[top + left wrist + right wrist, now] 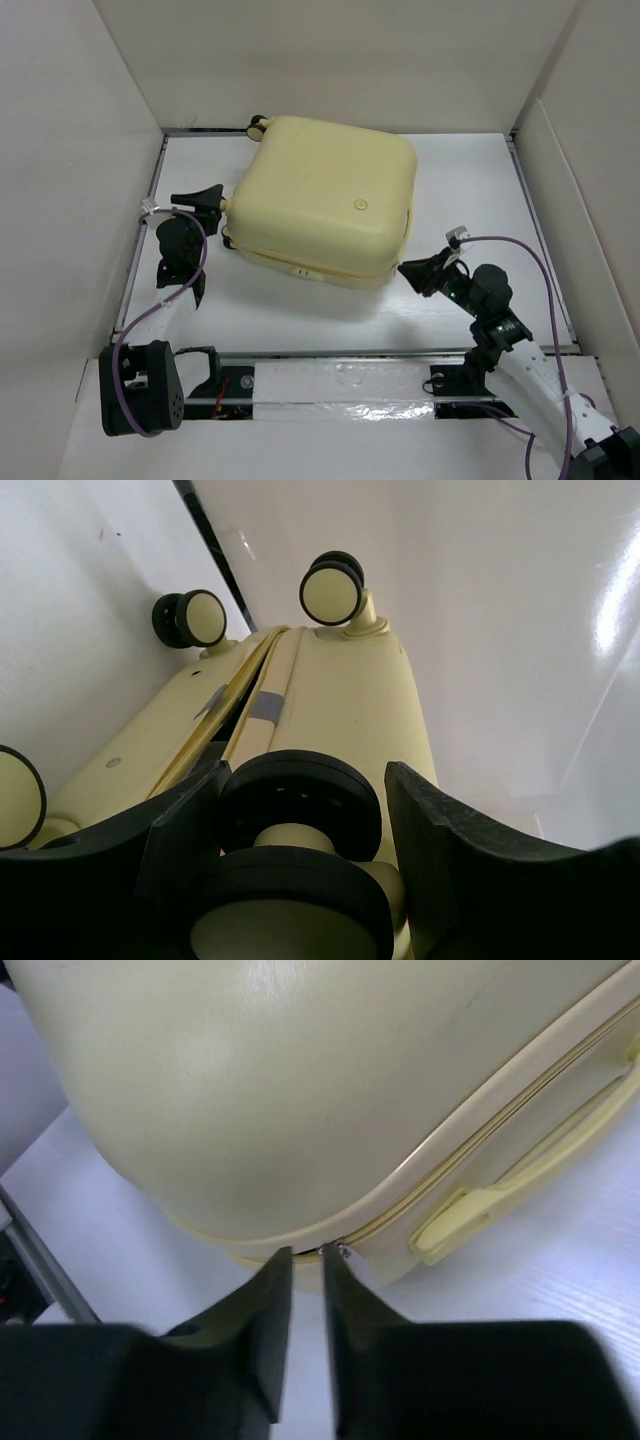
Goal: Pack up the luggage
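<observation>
Pale-yellow hard plastic makes up the luggage (320,195), which lies flat and shut on the counter (480,200) toward the far edge, its wheels facing the left edge and its handle (525,1175) facing the right edge. The shell looks stiff, smooth and slippery, and probably light for its bulk. Its broad curved faces offer a claw little purchase, so the handle, the wheels or the zip are the likely holds. Whatever it contains is hidden; only a dark slit shows where the seam gapes a little at the wheel end. The left claw (305,775) is closed on one wheel (300,815), gripping it between its fingers. The right claw (306,1258) is pinched almost together at the near right corner seam, just beside the tiny metal zip pull (343,1251); nothing shows between its tips.
</observation>
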